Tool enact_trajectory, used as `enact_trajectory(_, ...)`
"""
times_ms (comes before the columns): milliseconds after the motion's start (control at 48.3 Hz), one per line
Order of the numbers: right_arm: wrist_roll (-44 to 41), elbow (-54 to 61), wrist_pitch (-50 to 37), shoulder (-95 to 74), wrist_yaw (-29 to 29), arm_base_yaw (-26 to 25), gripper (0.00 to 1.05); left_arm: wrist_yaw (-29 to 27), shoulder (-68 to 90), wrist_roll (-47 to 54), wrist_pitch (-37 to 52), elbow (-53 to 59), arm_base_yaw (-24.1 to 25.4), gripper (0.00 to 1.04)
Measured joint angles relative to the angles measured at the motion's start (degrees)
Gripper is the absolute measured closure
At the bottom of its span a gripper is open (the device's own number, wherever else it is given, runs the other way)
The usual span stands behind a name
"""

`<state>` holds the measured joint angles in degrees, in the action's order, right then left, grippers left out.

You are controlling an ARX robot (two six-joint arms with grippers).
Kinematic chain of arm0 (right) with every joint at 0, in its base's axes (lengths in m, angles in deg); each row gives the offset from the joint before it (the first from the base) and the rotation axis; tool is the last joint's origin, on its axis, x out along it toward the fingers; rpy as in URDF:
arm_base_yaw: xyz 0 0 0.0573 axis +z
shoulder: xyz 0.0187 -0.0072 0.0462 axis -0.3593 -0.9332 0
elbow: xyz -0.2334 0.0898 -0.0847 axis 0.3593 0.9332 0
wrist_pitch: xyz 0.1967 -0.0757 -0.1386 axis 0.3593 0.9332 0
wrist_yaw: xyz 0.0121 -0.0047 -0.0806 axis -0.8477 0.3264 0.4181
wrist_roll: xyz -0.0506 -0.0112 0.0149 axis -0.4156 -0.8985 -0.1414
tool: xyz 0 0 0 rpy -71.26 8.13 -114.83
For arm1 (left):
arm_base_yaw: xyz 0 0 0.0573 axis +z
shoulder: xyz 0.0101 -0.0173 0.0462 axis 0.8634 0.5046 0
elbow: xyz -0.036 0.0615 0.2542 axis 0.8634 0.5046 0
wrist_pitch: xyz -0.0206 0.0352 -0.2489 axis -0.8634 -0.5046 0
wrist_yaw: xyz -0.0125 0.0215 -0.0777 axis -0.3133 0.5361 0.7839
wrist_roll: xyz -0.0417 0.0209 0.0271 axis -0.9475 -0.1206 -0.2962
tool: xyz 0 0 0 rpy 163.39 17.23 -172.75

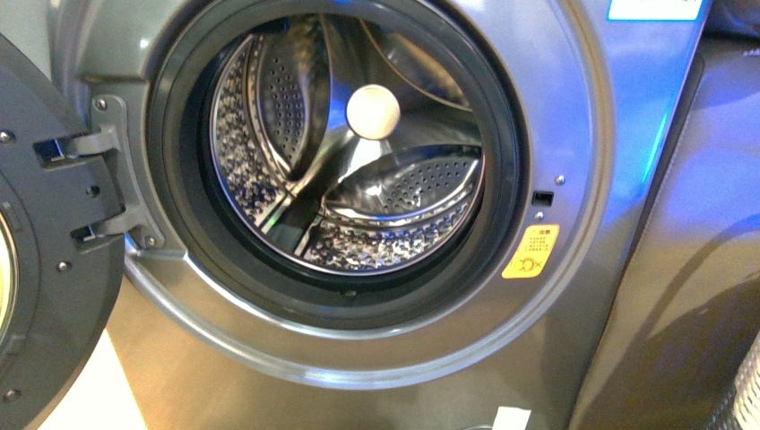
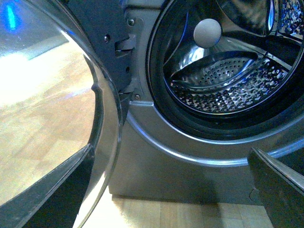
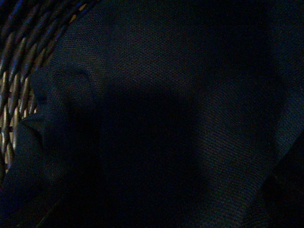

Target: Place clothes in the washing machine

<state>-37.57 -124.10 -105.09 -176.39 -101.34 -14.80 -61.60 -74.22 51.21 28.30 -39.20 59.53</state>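
Door stands open for loading, and washing machine drum empty; clothes bunched in wicker basket; L tool spread wide, empty; R tool state: can't tell.

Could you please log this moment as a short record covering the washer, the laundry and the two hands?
washing machine: silver-grey front-loader, porthole facing the camera
door: swung fully open, at the left in the front view
drum: perforated steel, no laundry visible inside
clothes: dark navy mesh fabric, crumpled, against a woven basket wall
left hand: open, empty, pointing at the porthole
right hand: not made out in its dim close-up
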Motion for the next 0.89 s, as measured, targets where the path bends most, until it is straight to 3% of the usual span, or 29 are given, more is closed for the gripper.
enact_trajectory(891,-1.90,-5.18,-0.07,-6.58,0.74,2.43,0.08,-0.02,0.00,0.00,0.00,0.00,0.00,0.06)
